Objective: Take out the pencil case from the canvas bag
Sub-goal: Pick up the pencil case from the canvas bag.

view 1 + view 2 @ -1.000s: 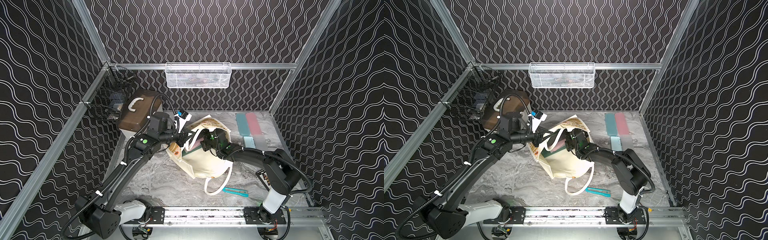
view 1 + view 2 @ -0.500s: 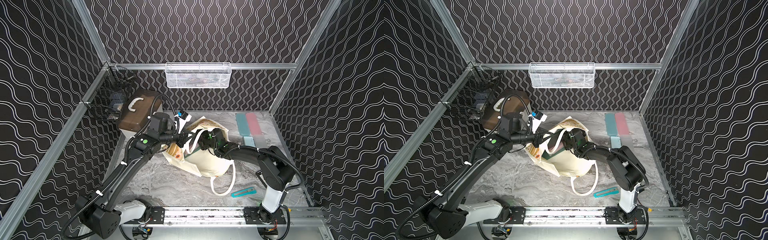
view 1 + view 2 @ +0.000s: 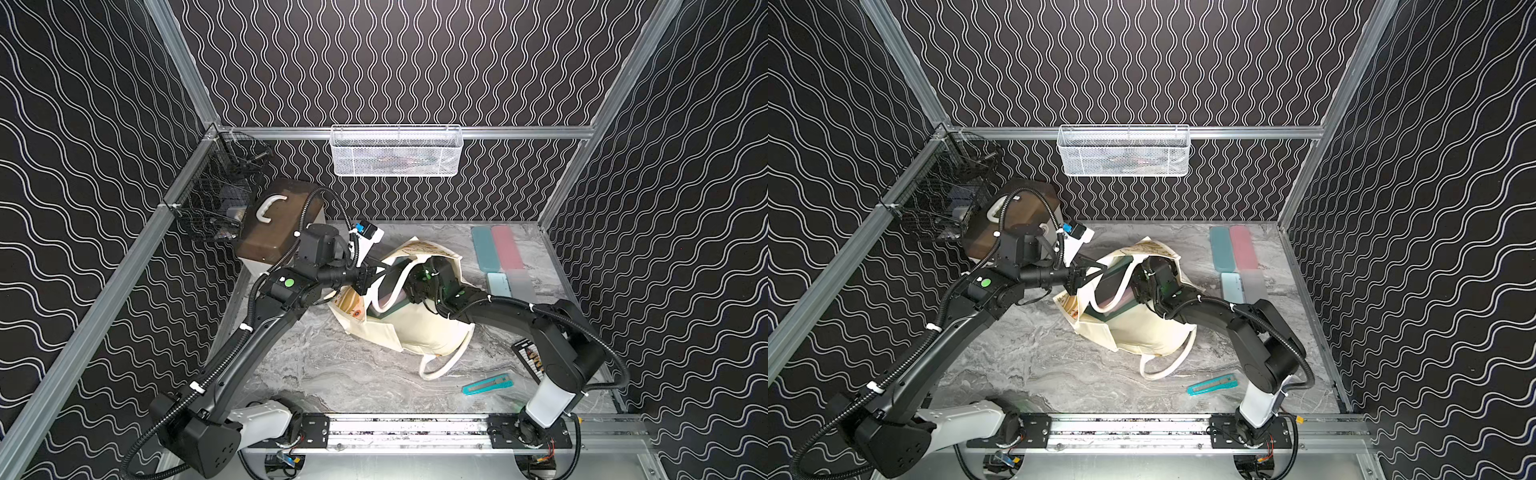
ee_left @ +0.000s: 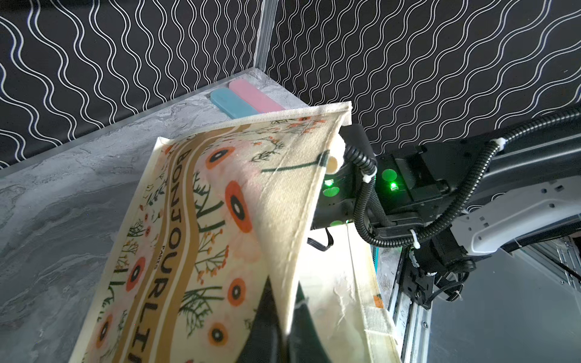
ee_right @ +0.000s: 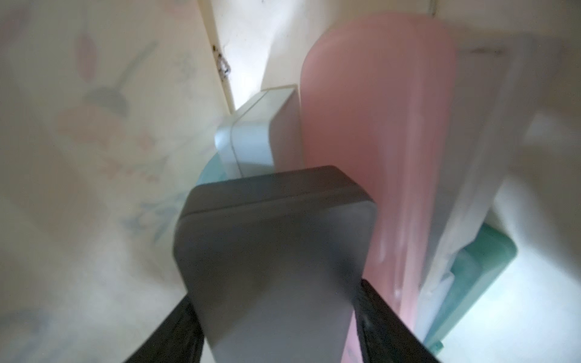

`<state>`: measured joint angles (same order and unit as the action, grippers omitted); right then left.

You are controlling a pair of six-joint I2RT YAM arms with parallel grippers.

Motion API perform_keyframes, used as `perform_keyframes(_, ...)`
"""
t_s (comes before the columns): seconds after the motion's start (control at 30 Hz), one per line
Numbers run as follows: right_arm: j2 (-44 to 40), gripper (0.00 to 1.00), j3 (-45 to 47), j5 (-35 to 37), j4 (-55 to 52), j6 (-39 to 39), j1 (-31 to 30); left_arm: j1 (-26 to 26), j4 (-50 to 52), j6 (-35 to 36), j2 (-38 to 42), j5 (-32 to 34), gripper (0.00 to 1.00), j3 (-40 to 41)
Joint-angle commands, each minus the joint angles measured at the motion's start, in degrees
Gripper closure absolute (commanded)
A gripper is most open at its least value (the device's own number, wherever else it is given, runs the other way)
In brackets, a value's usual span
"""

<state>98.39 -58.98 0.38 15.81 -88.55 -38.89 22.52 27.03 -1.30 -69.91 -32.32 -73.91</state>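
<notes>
In both top views a cream canvas bag point(image 3: 419, 332) lies in the middle of the grey marble table point(image 3: 332, 374), its mouth lifted toward the left. The left gripper point(image 3: 371, 274) pinches the bag's upper rim, and the right gripper point(image 3: 415, 284) reaches inside. In the left wrist view, the bag's floral side hangs from the left gripper's tightly closed jaws. In the right wrist view, inside the bag, black fingers point(image 5: 176, 327) clamp a grey pencil case point(image 5: 273, 251) beside a pink case point(image 5: 377, 125).
</notes>
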Motion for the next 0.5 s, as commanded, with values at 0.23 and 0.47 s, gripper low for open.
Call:
perform_keyframes(0.23, -6.94, 0.44, 1.94, 7.81, -3.75, 11.59, -2.59, 0.06, -3.13, 2.27, 0.4, 0.37, 1.0, -0.71)
perform_keyframes(0.47, -10.16, 0.45, 1.79, 13.45, -5.23, 21.05, -6.19, 0.05, -3.12, 2.1, 0.3, 2.13, 1.0, -1.19)
